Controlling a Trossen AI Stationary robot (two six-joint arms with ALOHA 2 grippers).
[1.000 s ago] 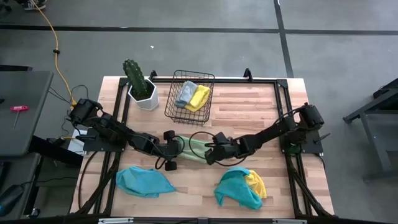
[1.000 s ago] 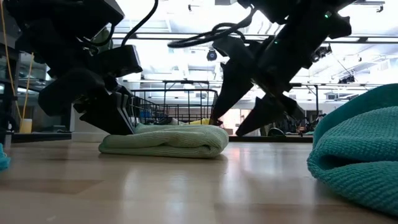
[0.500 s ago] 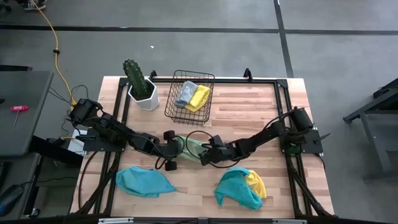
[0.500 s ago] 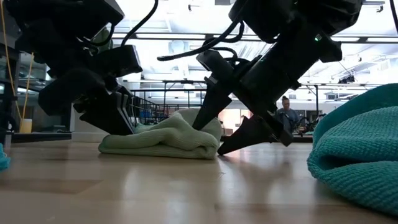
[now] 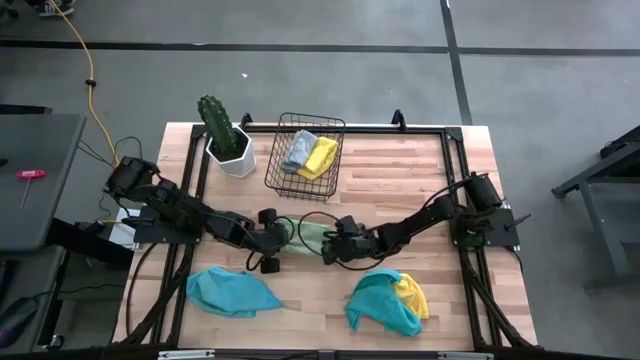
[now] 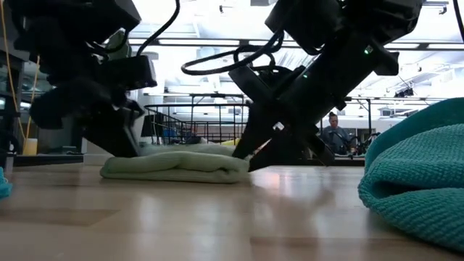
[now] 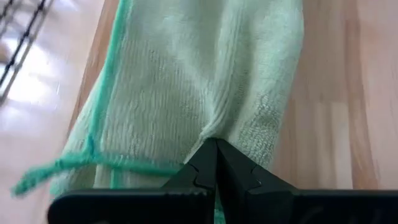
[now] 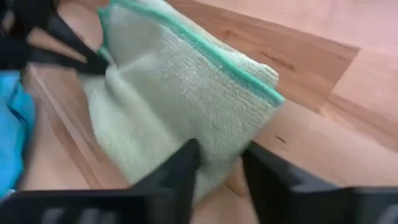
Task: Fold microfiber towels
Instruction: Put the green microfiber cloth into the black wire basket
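The left gripper [image 7: 214, 163] is clamped on the left end of the light green towel [image 5: 308, 238], which lies folded at the table's [image 5: 400, 170] middle. The right gripper [image 8: 219, 163] straddles the towel's right end, its fingers [image 8: 180, 171] still apart and closing. A teal towel [image 5: 230, 292] lies near left; another teal towel [image 5: 378, 303] near right.

Overhead, table-level and two close wrist views, all sharing the light green towel [image 5: 305, 236].
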